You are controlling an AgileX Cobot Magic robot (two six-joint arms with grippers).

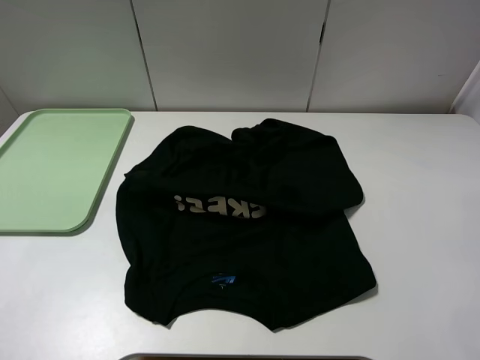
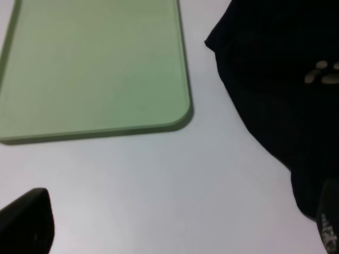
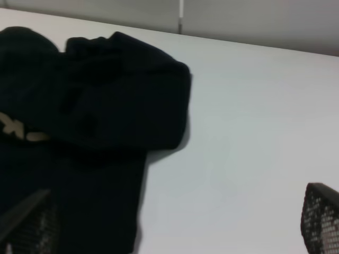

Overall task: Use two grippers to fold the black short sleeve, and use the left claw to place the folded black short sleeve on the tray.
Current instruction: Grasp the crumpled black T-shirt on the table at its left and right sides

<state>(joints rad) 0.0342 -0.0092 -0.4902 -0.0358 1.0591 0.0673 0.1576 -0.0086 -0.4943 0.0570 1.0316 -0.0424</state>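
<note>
Mid-table, just right of the tray [image 1: 52, 165], finding black short sleeve [image 1: 247, 247] lying rumpled, far part flopped over its lettering; holding left claw [image 2: 177, 225] and right gripper [image 3: 172, 222] spread apart, empty, likely readying an edge pinch.

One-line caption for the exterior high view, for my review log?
Rumpled black T-shirt on the white table, empty green tray to its left.

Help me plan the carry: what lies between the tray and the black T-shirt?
Only bare white table separates tray and T-shirt, seen in the exterior high and left wrist views.
</note>
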